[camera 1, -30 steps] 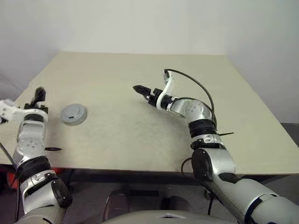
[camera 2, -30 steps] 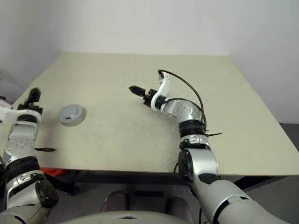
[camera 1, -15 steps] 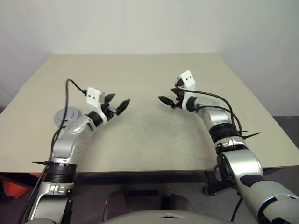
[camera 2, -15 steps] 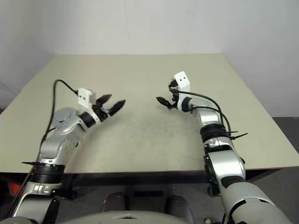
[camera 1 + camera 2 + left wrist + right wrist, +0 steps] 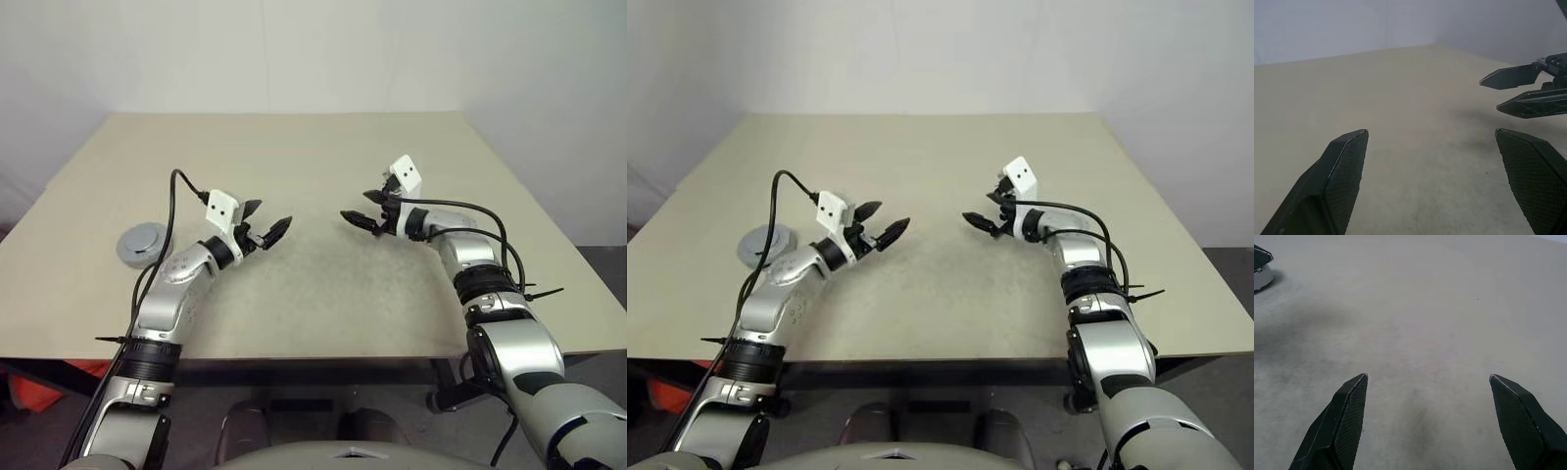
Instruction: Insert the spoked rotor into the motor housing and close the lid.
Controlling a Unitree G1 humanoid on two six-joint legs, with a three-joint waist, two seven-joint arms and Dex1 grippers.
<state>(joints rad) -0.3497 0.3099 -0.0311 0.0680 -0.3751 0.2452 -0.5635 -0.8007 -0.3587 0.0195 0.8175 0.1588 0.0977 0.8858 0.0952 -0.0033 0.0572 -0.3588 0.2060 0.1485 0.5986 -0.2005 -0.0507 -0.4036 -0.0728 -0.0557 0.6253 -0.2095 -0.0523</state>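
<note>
A round grey puck with a smooth plain top (image 5: 142,242) lies near the table's left edge; it looks like the motor housing with the lid on it. The spoked rotor is hidden. Right of the puck, my left gripper (image 5: 269,215) hovers open over the table's middle, holding nothing and pointing right. Facing it a short way off, my right gripper (image 5: 358,206) is open and holds nothing either. In the left wrist view, my left fingers (image 5: 1347,161) spread wide, with the right gripper (image 5: 1490,96) beyond them. The right wrist view has wide-apart fingers (image 5: 1347,411) over bare table.
The beige table (image 5: 313,284) is bare between and in front of the grippers. A black cable (image 5: 162,220) loops from the left wrist over towards the puck. A white wall stands behind the table's far edge.
My left arm swung in from the table's left edge to the middle, past the puck. My right gripper shifted right and rolled. The camera view also shifted. Both grippers stayed open.
</note>
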